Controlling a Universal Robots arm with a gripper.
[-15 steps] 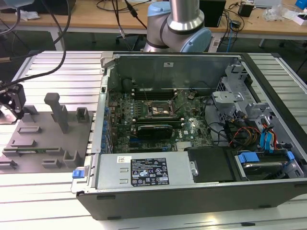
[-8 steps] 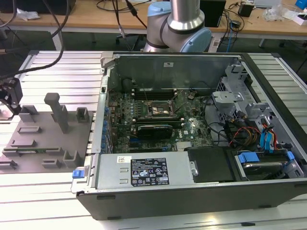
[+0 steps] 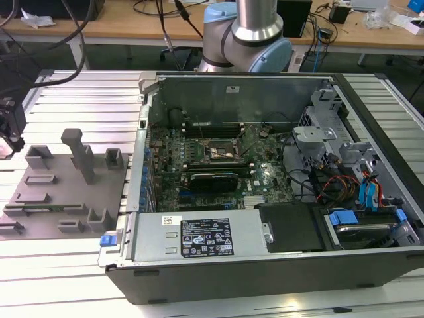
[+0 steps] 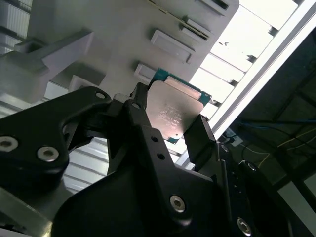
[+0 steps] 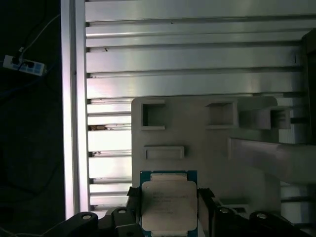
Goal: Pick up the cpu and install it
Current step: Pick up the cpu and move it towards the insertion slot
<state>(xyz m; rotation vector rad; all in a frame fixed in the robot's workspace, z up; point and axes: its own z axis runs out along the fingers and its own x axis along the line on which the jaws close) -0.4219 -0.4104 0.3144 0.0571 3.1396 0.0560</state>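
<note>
My gripper is clamped on the cpu, gripping two opposite edges, above the grey fixture plate (metal face toward the wrist) — the motherboard socket lies well off toward the exterior view's right, inside the computer case.

The cpu has a smooth, faintly glossy metal top.

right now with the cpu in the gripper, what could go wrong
1. The gripper pinches the cpu by just two opposite edges over the grey fixture plate; it could tilt or slip.
2. The socket sits deep inside the computer case, so the gripper might catch a wall going in.
</note>
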